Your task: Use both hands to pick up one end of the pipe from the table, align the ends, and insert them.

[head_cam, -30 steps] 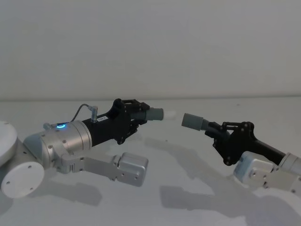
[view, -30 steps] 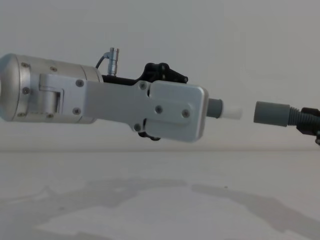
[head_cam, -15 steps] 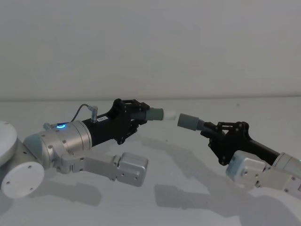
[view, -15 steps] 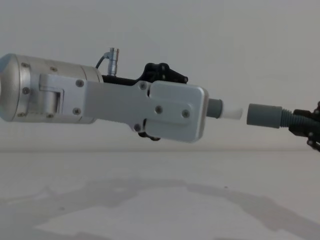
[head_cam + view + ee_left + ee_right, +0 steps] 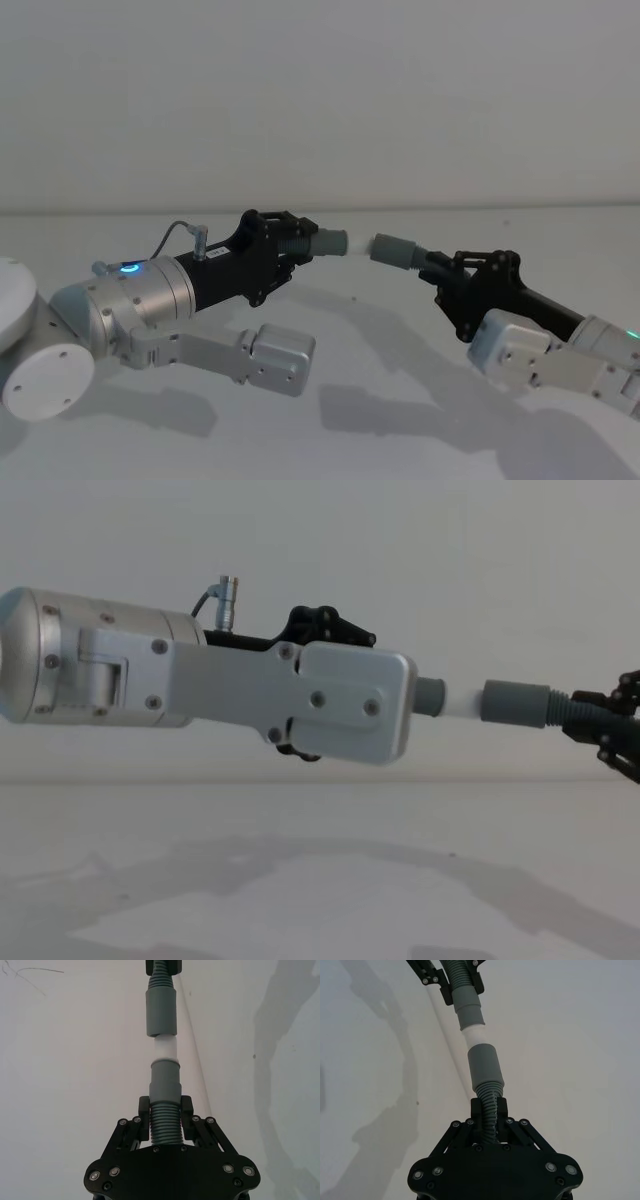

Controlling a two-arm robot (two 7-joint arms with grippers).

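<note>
Left black two-fingered claw (image 5: 165, 1110) clenched on the ribbed neck of one short dark grey plastic pipe piece (image 5: 164, 1095), holding it in the air above the plain white bench (image 5: 400, 400); right black two-fingered claw (image 5: 489, 1107) likewise clamped on the ribbed neck of the second dark grey pipe piece (image 5: 487, 1080), also clear of the bench. Pale whitish narrow tip (image 5: 164, 1049) sticking out ahead of the left claw, meeting the mouth of the wider round grey collar (image 5: 161, 1012) carried ahead of the right claw. Seen from the chest, tip (image 5: 461, 701) and collar (image 5: 515, 703) nearly on one line, the tip seemingly just at or barely inside the opening, most of the white part exposed. Seen from the right wrist, a slight bend between the two axes. Main risk, as a judgement: pushing on with that small angle, jamming the tip against the collar rim instead of sliding in. Second risk: flexible ribbed necks buckling or slipping between the fingers under push, since each grip sits behind the stiff end and not on it. Third: a hard push twisting one piece in its claw and spoiling the line-up.
</note>
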